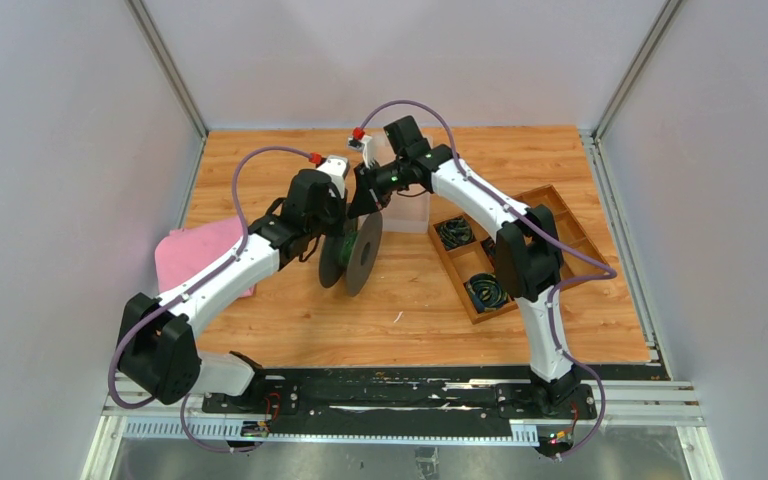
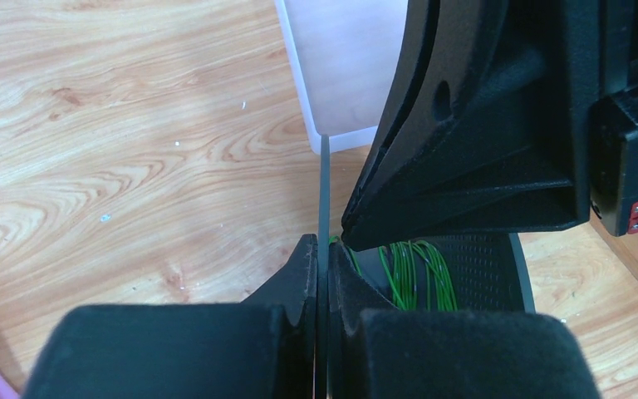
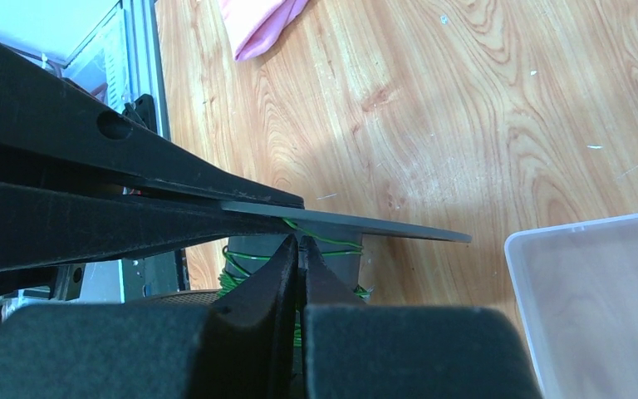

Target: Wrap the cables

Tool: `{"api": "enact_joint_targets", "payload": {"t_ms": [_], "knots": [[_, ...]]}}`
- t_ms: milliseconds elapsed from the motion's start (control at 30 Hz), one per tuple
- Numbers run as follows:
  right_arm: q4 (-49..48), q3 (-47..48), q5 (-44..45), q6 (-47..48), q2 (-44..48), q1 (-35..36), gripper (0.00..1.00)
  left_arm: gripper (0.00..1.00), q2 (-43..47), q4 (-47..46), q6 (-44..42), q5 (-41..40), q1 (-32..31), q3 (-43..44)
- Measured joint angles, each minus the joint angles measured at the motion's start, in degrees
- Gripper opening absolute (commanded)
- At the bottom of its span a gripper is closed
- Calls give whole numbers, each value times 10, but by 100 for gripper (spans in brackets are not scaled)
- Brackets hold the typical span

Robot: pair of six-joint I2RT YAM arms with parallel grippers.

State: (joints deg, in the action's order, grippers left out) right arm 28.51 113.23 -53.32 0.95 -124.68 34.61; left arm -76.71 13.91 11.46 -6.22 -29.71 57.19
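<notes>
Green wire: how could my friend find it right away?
Look at the middle of the wooden table, at the dark spool standing on its edge. The green wire is wound between its two discs. Unlike the dark coils in the wooden tray, it is thin and bright green.

Open tabletop (image 1: 410,322) before spool (image 1: 363,256), clear bin (image 1: 410,208) close behind, wooden tray (image 1: 552,212) right, pink cloth (image 1: 192,255) left.

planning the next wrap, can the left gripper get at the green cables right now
Probably not: the left gripper is shut on the spool flange, and the right gripper sits right over the green cables beside it.
</notes>
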Motion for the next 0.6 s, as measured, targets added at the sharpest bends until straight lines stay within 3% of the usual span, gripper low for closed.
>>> {"api": "enact_joint_targets", "payload": {"t_ms": [600], "knots": [[-29, -43, 36, -31, 17, 0, 1, 2, -1, -2, -3, 21, 0, 0]]}}
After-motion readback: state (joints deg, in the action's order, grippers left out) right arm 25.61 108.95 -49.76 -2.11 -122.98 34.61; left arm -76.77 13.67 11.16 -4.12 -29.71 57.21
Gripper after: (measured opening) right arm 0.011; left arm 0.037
